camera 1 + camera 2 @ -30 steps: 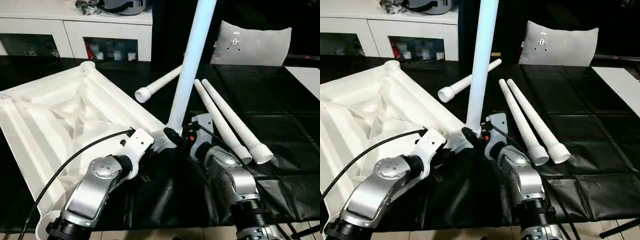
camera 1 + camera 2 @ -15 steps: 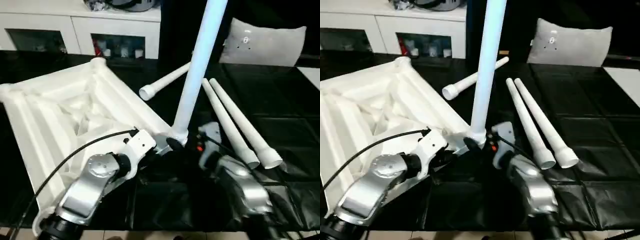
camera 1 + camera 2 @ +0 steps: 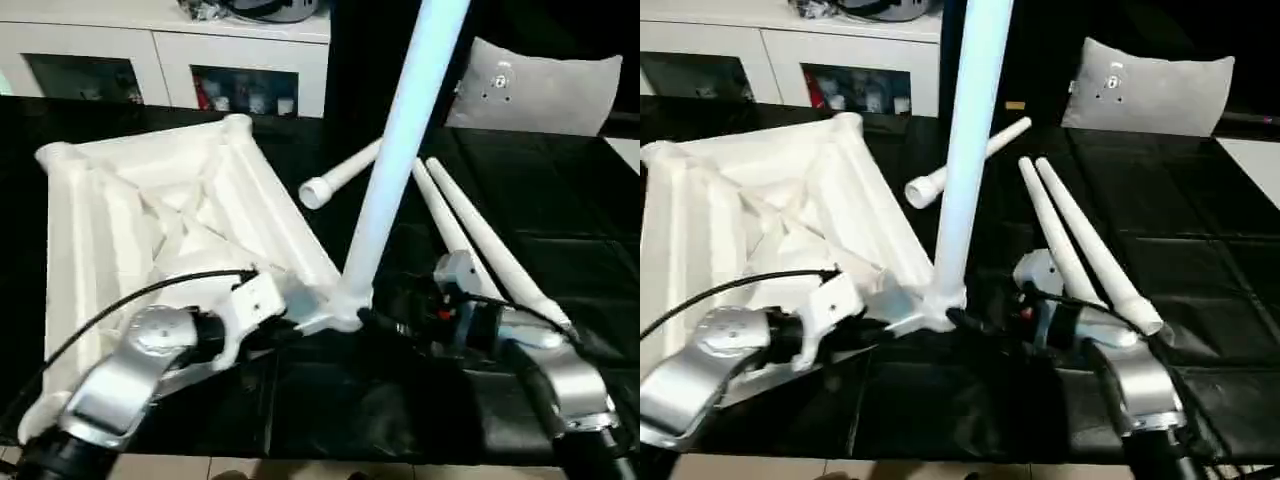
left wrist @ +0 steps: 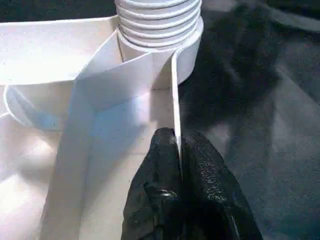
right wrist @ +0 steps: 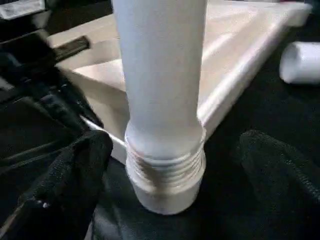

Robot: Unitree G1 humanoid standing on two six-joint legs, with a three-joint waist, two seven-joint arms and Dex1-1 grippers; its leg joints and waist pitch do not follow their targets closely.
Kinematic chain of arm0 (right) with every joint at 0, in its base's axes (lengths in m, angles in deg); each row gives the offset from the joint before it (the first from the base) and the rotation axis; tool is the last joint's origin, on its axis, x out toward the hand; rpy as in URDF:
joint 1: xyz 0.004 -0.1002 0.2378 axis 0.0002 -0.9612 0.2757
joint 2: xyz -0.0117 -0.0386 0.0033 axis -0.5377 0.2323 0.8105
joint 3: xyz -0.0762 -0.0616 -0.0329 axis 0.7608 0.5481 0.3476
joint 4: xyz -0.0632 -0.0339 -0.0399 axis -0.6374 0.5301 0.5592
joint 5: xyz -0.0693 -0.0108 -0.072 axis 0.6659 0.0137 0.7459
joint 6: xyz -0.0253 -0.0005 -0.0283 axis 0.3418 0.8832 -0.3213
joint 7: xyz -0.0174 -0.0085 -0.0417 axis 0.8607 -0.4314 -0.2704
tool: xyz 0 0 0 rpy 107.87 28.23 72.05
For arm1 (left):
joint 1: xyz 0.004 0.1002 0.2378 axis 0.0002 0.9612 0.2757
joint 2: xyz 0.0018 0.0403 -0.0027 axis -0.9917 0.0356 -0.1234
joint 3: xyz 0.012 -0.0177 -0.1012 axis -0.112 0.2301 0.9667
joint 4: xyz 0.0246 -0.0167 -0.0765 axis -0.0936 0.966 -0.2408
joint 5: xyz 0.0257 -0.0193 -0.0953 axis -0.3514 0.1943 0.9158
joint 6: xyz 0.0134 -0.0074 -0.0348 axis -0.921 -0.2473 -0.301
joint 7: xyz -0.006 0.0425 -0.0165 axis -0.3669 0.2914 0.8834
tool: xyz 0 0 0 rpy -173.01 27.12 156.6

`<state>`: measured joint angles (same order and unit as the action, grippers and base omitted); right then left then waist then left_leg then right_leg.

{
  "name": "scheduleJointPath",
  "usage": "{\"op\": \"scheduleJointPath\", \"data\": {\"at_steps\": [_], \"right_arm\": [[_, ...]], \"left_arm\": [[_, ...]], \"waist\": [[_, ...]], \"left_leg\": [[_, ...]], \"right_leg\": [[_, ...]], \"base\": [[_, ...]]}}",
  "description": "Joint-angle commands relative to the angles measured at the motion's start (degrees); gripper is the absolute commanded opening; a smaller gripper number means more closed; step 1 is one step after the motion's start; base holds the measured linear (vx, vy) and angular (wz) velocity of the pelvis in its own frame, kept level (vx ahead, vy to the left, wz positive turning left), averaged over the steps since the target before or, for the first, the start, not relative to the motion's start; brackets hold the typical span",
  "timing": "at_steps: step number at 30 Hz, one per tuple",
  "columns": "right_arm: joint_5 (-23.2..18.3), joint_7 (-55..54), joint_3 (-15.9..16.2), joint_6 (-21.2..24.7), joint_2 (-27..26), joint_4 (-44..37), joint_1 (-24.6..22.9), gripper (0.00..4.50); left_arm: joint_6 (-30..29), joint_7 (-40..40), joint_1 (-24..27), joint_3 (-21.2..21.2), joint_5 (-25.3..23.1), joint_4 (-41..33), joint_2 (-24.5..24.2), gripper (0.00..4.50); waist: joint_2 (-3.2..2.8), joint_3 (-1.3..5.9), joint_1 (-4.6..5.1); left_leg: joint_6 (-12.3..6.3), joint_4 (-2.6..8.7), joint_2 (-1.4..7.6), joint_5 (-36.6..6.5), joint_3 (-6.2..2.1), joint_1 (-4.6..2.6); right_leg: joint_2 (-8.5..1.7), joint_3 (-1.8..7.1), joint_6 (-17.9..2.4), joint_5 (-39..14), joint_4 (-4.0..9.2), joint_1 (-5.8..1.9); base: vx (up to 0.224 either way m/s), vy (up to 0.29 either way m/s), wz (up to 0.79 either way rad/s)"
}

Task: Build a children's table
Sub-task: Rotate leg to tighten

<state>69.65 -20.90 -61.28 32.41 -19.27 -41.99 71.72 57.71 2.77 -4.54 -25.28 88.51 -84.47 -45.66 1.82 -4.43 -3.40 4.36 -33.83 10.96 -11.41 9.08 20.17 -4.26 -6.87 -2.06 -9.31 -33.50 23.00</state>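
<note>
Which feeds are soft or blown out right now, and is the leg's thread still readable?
Left eye view: slightly smeared, upright leg glares bluish-white. Left wrist view: thread rings crisp, left gripper near the lens soft. Right wrist view: thread readable, black fingers blurred.

White table top (image 3: 160, 215) upside down, one leg (image 3: 395, 160) upright in corner socket.

we log the ribbed square plastic tabletop (image 3: 150, 215) all white | upright round tapered leg (image 3: 400, 150) white with a bluish tint | three loose tapered legs (image 3: 480, 240) white | worktop's glossy sheet cover (image 3: 560, 250) black | square cushion (image 3: 535, 85) grey | forearms (image 3: 120, 380) silver | left claw (image 4: 175, 150) fingers black
</note>
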Motion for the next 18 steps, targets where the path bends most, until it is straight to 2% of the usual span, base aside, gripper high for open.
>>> {"op": "scheduleJointPath", "data": {"at_steps": [1, 7, 10, 12, 14, 16, 18], "right_arm": [[0.70, 3.12, 1.59, -1.35, 1.66, 0.24, 1.82, 4.45], [4.36, 10.14, 6.98, -4.90, 3.65, 4.44, 6.68, 4.45], [4.88, 11.67, 8.08, -5.24, 3.68, 5.62, 7.77, 4.45], [5.18, 13.25, 9.22, -5.65, 3.55, 7.45, 9.25, 4.45], [5.14, 14.43, 10.01, -6.13, 3.43, 8.73, 10.28, 4.17], [5.38, 15.10, 10.57, -6.41, 3.09, 9.61, 11.02, 4.17], [5.26, 15.45, 10.69, -6.19, 2.43, 10.39, 11.64, 3.91]], "left_arm": [[3.61, 5.16, -0.34, -1.71, 1.11, -0.29, -2.12, 0.00], [7.51, 10.66, -1.82, -2.87, 1.09, 2.45, -6.02, 0.00], [8.08, 11.44, -2.24, -3.21, 0.91, 2.85, -6.42, 0.00], [8.64, 12.30, -2.64, -3.41, 1.22, 3.29, -6.73, 0.00], [9.34, 12.86, -3.00, -3.59, 1.35, 3.82, -6.93, 0.00], [9.71, 13.20, -3.21, -3.65, 1.37, 4.13, -6.97, 0.00], [9.86, 13.41, -3.35, -3.67, 1.37, 4.35, -6.94, 0.00]], "waist": [[-0.17, 3.20, 0.18], [-0.05, 3.23, 0.15], [-0.11, 3.24, 0.16], [0.11, 3.20, 0.22], [0.08, 3.22, 0.12], [0.04, 3.26, 0.12], [0.03, 3.21, 0.15]], "left_leg": [[-4.45, 4.17, 2.44, -10.28, -0.40, -0.06], [-4.03, 4.20, 2.59, -10.08, -0.31, -0.25], [-3.88, 4.23, 2.62, -10.02, -0.38, -0.17], [-3.73, 4.26, 2.65, -9.67, -0.33, -0.08], [-3.82, 4.18, 2.63, -9.30, -0.25, -0.14], [-3.80, 4.17, 2.66, -9.25, -0.28, -0.14], [-3.78, 4.15, 2.64, -9.34, -0.22, -0.18]], "right_leg": [[-4.32, 3.84, -8.08, -20.18, 4.30, -2.95], [-4.35, 3.95, -9.40, -18.68, 3.89, -2.85], [-4.41, 4.00, -9.84, -18.01, 3.69, -3.01], [-4.41, 4.06, -10.21, -17.28, 3.57, -3.09], [-4.45, 4.12, -10.44, -17.00, 3.55, -3.08], [-4.47, 4.11, -10.56, -16.84, 3.46, -3.13], [-4.49, 4.14, -10.69, -16.97, 3.50, -3.05]], "base": [[0.000, 0.000, 0.00], [0.000, 0.000, 0.00], [0.000, 0.000, 0.00], [0.000, 0.000, 0.00], [0.000, 0.000, 0.00], [0.000, 0.000, 0.00], [0.000, 0.000, 0.00]]}}
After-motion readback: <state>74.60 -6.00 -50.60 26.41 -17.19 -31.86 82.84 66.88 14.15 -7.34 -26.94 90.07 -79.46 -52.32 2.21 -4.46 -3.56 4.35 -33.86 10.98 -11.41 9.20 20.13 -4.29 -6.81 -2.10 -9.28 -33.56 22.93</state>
